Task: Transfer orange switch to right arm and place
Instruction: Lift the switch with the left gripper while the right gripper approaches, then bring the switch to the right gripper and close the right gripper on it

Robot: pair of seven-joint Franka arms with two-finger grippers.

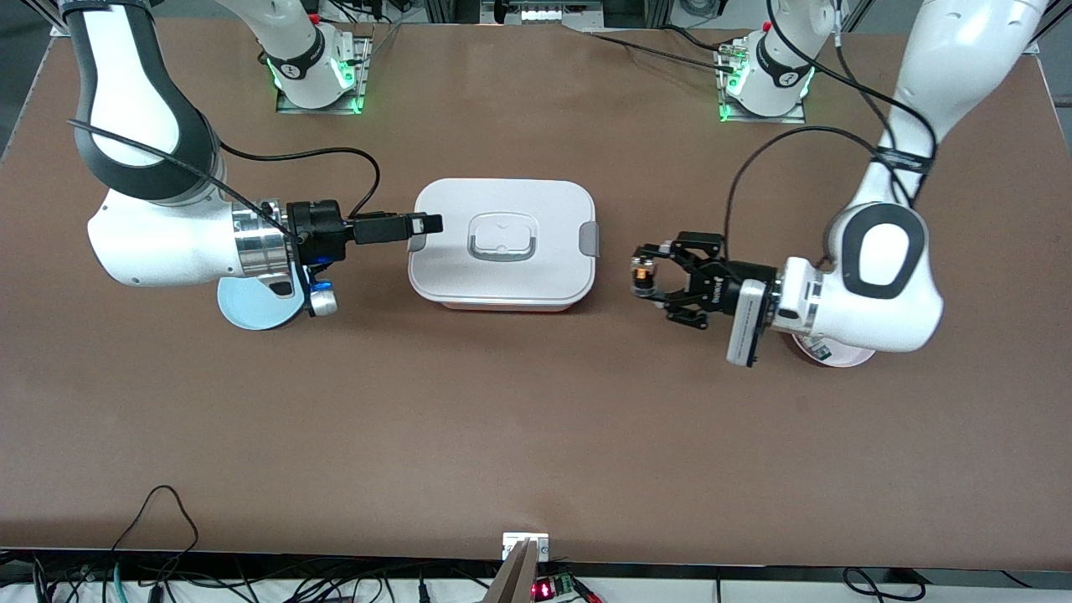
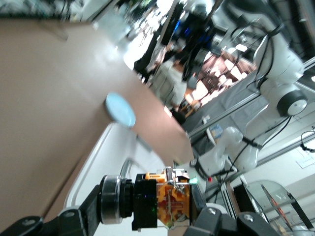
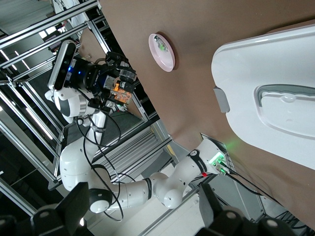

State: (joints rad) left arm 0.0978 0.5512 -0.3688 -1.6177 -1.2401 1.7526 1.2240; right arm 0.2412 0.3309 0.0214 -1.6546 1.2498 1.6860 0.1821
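Blocky black orange switch point(image 1: 641, 275) sat pinched in the left gripper point(image 1: 643, 278) over bare table, right of centre frame, beside the smooth rounded white box point(image 1: 502, 289). Right gripper point(image 1: 425, 226), slim straight fingers spread and empty, hovered over the box's edge, centre-left.

A brown counter point(image 1: 536, 419) carries a white lidded box point(image 1: 502, 243) at its middle, a blue plate point(image 1: 251, 310) toward the right arm's end, and a pink plate point(image 1: 837, 356) toward the left arm's end.
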